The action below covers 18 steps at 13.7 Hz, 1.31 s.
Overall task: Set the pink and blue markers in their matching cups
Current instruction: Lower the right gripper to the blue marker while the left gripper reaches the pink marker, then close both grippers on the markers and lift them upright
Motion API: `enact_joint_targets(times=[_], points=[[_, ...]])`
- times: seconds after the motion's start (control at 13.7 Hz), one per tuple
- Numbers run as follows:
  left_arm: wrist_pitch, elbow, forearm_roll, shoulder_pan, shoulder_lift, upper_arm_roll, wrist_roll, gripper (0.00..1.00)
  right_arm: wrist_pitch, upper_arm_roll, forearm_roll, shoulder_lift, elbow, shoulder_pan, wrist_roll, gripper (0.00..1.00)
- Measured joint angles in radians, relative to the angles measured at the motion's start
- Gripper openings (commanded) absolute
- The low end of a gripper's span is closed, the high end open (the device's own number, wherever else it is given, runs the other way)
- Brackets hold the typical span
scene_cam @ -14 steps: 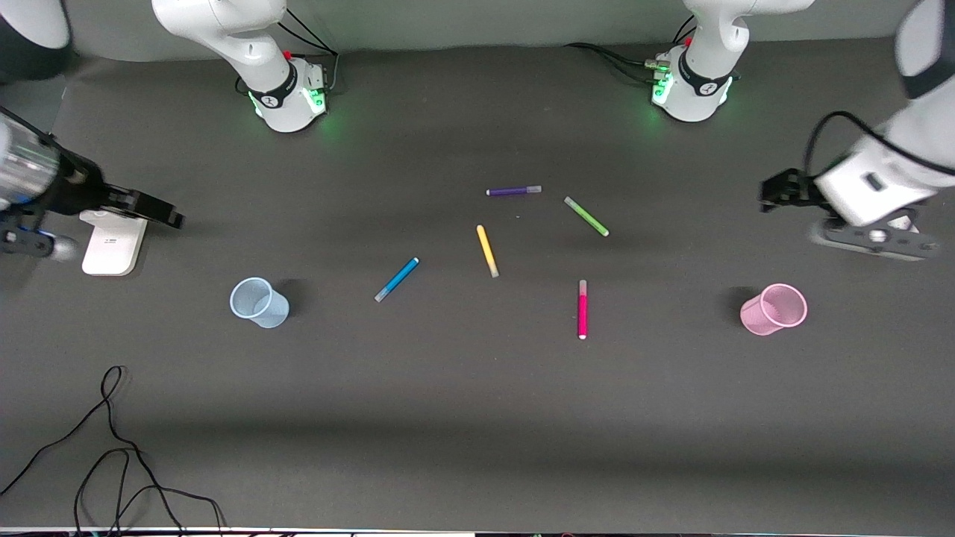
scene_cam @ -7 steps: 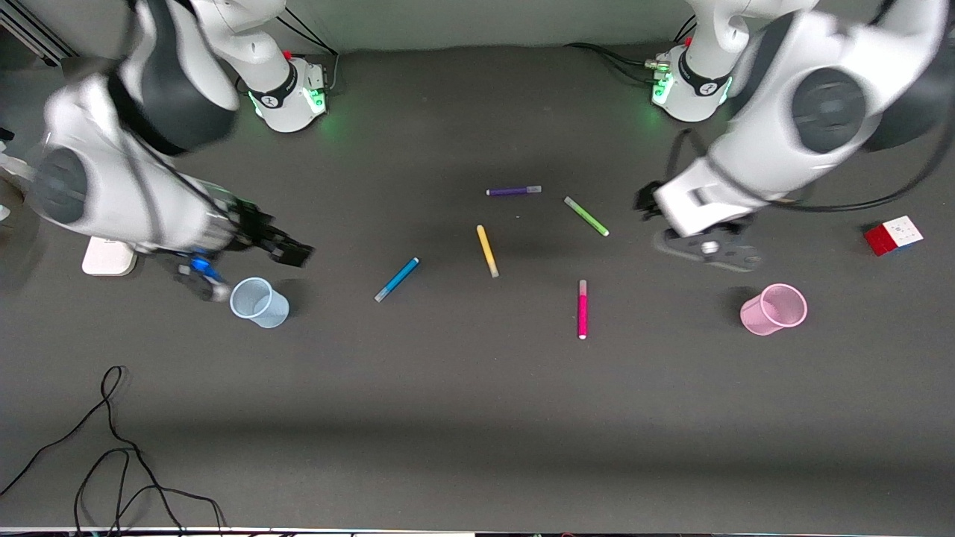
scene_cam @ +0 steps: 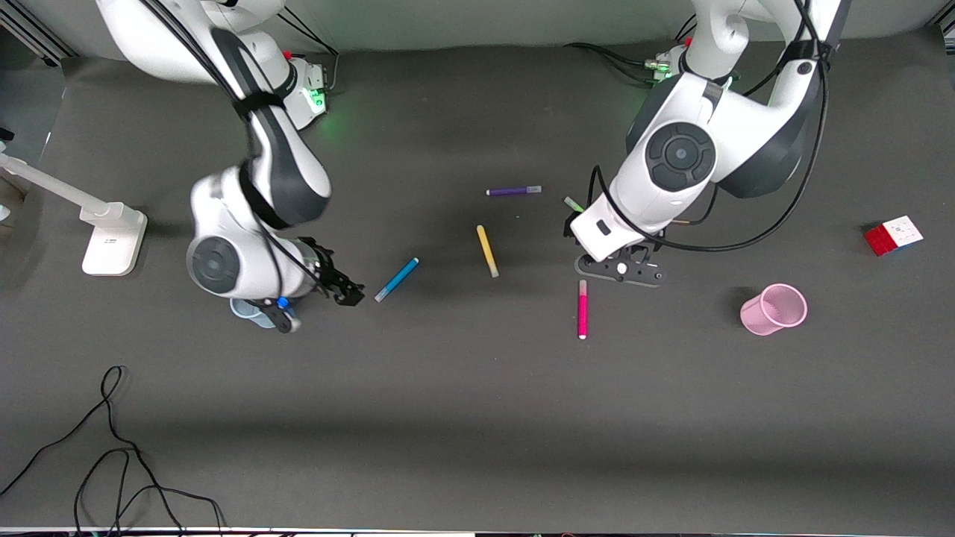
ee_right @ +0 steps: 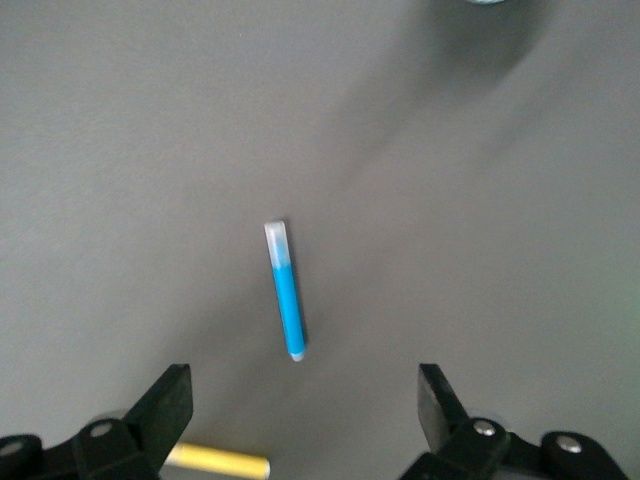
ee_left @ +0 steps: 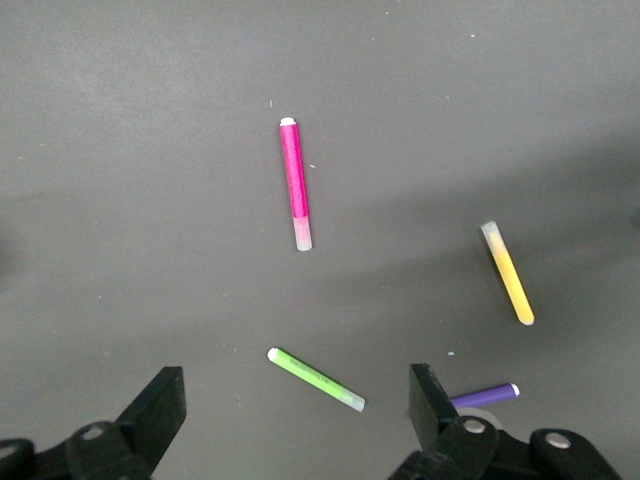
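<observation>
We find the right gripper [ee_right: 297,425] with its fingers [ee_right: 170,400] spread wide and empty, hanging over the bare mat just beside the blue marker [scene_cam: 397,279], which lies flat at a slant. The left gripper [ee_left: 290,420] is likewise spread wide and empty, poised over the lime green marker [ee_left: 316,379]; the pink marker [scene_cam: 583,309] lies flat close by, nearer the front camera.

Both markers remain on the table. The pink cup [scene_cam: 774,309] stands upright toward the left arm's end, well apart from its marker. The blue cup [scene_cam: 246,309] is mostly hidden under the right arm's wrist.

Risks as we judge them:
- The left gripper could close on the lime green marker by mistake, since that pen sits between its fingers in the left wrist view.
- The yellow marker [scene_cam: 487,250] lies near enough to be nudged.
- The right wrist sits well above the blue cup but could tip it on the way down.
- A slim marker may roll or pivot if pinched off-centre.
</observation>
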Motion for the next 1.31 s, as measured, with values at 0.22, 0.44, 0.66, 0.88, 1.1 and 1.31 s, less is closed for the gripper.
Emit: enact_joint_targets(times=[0.22, 0.44, 0.66, 0.88, 1.1, 1.31], points=[[0.144, -0.111, 0.028, 0.000, 0.022, 0.003, 0.000, 0.99, 0.130, 0.000, 0.025, 0.110, -0.026, 0.033, 0.013, 0.98], [0.304, -0.196, 0.040, 0.000, 0.098, 0.003, 0.000, 0.99, 0.199, -0.001, 0.040, 0.170, -0.028, 0.037, 0.015, 0.97], [0.408, -0.207, 0.047, 0.000, 0.195, 0.003, 0.000, 0.99, 0.215, 0.000, 0.061, 0.181, -0.029, 0.038, 0.046, 0.97], [0.486, -0.208, 0.072, 0.000, 0.274, 0.003, -0.014, 0.99, 0.223, 0.001, 0.094, 0.191, -0.032, 0.068, 0.061, 0.97], [0.562, -0.208, 0.079, 0.000, 0.331, 0.003, -0.024, 0.99, 0.231, 0.001, 0.127, 0.197, -0.049, 0.119, 0.085, 0.94], [0.569, -0.205, 0.080, 0.000, 0.341, 0.003, -0.027, 0.54, 0.250, 0.001, 0.127, 0.197, -0.081, 0.151, 0.112, 0.85]])
